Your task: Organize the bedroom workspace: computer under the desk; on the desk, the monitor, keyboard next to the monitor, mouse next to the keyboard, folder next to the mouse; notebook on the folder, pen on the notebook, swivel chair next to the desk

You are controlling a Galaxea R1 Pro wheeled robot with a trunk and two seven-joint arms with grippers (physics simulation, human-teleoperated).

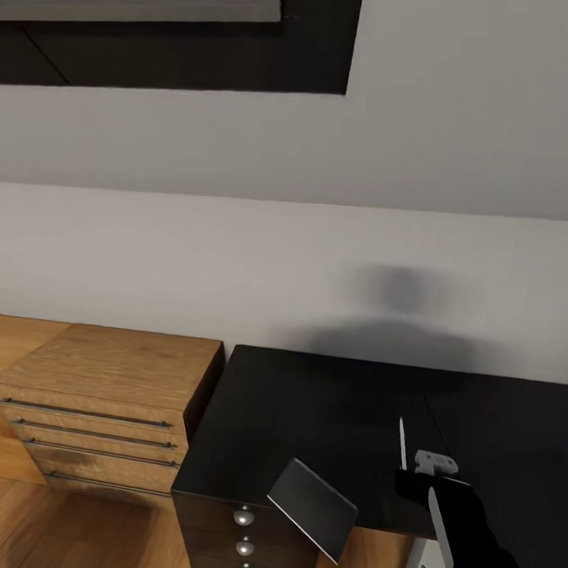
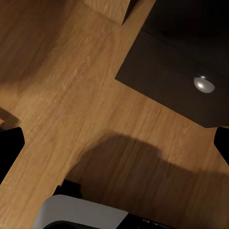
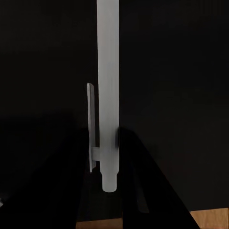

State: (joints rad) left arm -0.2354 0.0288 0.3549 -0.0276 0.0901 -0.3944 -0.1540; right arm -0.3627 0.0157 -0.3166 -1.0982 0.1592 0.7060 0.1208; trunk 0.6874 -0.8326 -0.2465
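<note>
Down at the lower right of the head view, the right gripper [image 1: 415,482] holds the pen [image 1: 402,444], a thin white stick that points up and away over the black top of the desk [image 1: 327,419]. The right wrist view shows the same pen [image 3: 108,95] running straight out between two dark fingers [image 3: 138,191], which close against its lower end; a flat clip lies along one side of the barrel. Behind it the desk [image 3: 181,95] is a dark plane, with a sliver of wooden floor [image 3: 210,219] at the near edge.

A grey-black flat panel [image 1: 312,509] juts out, tilted, in front of the desk's near edge, beside a dark drawer column with three round silver knobs [image 1: 243,548]. What the panel is cannot be told. To the left of the desk and close to it stands a light wooden drawer chest [image 1: 103,408] with four long bar handles. A pale wall [image 1: 235,256] rises behind both, and a blurry shadow falls on it above the desk. A dark-framed window [image 1: 164,28] sits high on the wall.

The left wrist view looks down on the wooden floor [image 2: 71,95], a dark drawer front with one silver knob [image 2: 204,84], and part of a white and black rounded body [image 2: 81,214] at the near edge. The left gripper's black fingertips [image 2: 9,148] show at opposite edges of that picture, spread wide apart with nothing between them.
</note>
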